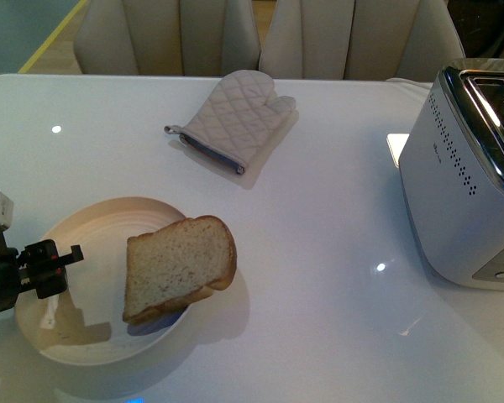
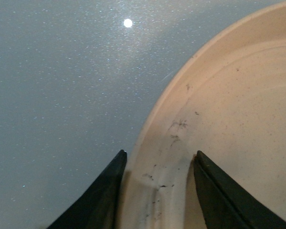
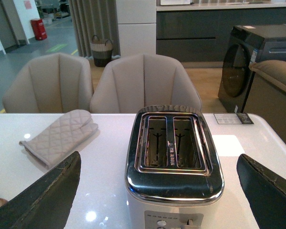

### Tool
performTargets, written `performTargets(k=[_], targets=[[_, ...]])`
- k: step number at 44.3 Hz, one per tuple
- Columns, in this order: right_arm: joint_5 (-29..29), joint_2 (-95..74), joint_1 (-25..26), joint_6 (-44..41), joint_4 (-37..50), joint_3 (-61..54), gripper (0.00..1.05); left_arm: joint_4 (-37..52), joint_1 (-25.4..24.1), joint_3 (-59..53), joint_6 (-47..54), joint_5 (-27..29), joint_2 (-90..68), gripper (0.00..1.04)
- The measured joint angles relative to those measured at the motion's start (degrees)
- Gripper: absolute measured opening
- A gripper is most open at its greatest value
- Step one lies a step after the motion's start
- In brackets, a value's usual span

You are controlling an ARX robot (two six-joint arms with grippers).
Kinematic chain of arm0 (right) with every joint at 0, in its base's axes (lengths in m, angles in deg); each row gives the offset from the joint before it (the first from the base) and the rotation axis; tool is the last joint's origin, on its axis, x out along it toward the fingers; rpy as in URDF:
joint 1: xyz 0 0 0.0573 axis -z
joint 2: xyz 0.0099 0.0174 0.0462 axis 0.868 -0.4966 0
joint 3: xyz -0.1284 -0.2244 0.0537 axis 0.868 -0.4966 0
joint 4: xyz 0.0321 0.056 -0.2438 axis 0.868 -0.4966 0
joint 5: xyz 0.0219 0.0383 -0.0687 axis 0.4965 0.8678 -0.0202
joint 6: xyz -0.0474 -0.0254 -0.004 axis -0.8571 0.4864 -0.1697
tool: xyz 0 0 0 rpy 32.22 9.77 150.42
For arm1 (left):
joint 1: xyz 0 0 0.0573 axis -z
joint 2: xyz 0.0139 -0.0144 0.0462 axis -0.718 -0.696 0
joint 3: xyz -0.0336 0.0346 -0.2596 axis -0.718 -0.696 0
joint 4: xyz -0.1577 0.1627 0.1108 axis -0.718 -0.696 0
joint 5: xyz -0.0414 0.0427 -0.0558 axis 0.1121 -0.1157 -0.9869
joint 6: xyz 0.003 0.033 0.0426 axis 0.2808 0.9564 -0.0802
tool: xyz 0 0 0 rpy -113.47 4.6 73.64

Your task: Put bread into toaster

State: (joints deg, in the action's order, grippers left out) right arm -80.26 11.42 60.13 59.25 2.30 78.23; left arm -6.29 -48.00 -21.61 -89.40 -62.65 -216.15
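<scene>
The bread [image 1: 178,267], a tan slice with a brown crust, lies tilted on the right rim of a cream plate [image 1: 76,327] at the front left. My left gripper [image 1: 63,259] is open at the plate's left rim; in the left wrist view its two fingers [image 2: 159,191] straddle the rim [image 2: 155,138]. The white toaster [image 1: 466,185] with chrome slots stands at the right edge. In the right wrist view the toaster [image 3: 174,162] sits between my right gripper's [image 3: 159,195] wide-open fingers, both slots empty. The right gripper is out of the front view.
A quilted beige oven mitt [image 1: 235,119] lies at the back middle of the white table [image 1: 319,252], also seen in the right wrist view [image 3: 59,136]. Two beige chairs [image 1: 260,34] stand behind the table.
</scene>
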Motion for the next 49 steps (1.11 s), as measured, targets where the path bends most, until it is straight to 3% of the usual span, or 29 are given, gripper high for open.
performTargets(k=[7, 14, 38, 49], targets=[[0.02, 0.0, 0.0, 0.0, 0.0, 0.0, 0.96, 0.74, 3.43, -0.24, -0.24, -0.09, 0.04, 0.15], [0.0, 0.0, 0.0, 0.0, 0.0, 0.0, 0.96, 0.74, 6.54, -0.11, -1.53, -0.42, 0.37, 0.05], [0.0, 0.0, 0.0, 0.0, 0.0, 0.0, 0.96, -3.5, 20.81, 4.76, -3.58, -0.02, 0.37, 0.05], [0.0, 0.0, 0.0, 0.0, 0.0, 0.0, 0.96, -5.33, 23.02, 6.47, -3.93, 0.39, 0.37, 0.05]])
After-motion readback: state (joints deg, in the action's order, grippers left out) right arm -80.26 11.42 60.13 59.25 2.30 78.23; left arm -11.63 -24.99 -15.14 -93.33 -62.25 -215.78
